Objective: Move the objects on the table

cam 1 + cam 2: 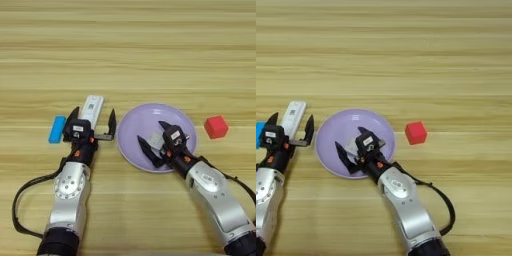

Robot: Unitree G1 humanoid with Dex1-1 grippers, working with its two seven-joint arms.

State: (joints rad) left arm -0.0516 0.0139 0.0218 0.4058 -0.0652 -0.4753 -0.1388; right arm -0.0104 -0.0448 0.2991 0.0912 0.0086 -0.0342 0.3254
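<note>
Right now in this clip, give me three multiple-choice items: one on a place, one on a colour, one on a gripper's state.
1. Where is the grey block?
A. on the purple plate
B. on the bare table, beside the red cube
C. on top of the blue block

2. What colour is the cube to the right of the plate?
A. green
B. red
C. yellow

3. How does the left gripper stand?
A. shut on the blue block
B. out of both views
C. open, fingers either side of the white stick's near end

Answers:
1 A, the block lies inside the plate's rim, between the right gripper's spread fingers.
2 B, it is plainly red on the table.
3 C, its two fingers stand apart; the blue block lies untouched to its left.
</note>
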